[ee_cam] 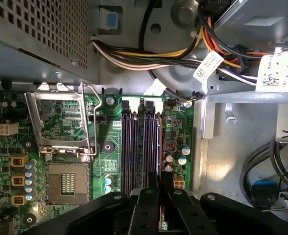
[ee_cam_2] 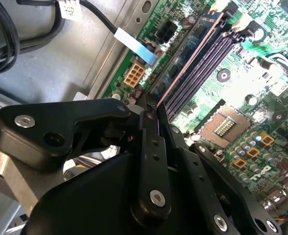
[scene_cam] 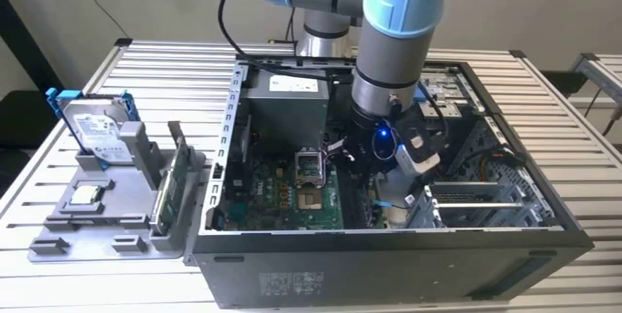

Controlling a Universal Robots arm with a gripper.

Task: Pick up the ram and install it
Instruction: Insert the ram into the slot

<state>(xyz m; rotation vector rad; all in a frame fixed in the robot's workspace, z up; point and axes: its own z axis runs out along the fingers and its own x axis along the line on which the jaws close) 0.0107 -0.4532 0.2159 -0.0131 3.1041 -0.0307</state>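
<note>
Now my pincer [ee_cam_2: 151, 115] pinches the ram [ee_cam_2: 190, 63] near the middle, its lower edge at the outermost motherboard slot [ee_cam: 156, 147]; if it sits tilted there, pressing could jam it or bend the slot latch.

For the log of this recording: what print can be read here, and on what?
Only "DELL" on the motherboard is readable.
Hard drive label: too small.
White cable tags in the first wrist view: blurred.
Case front sticker: illegible.
Other motherboard markings: too fine.
</note>
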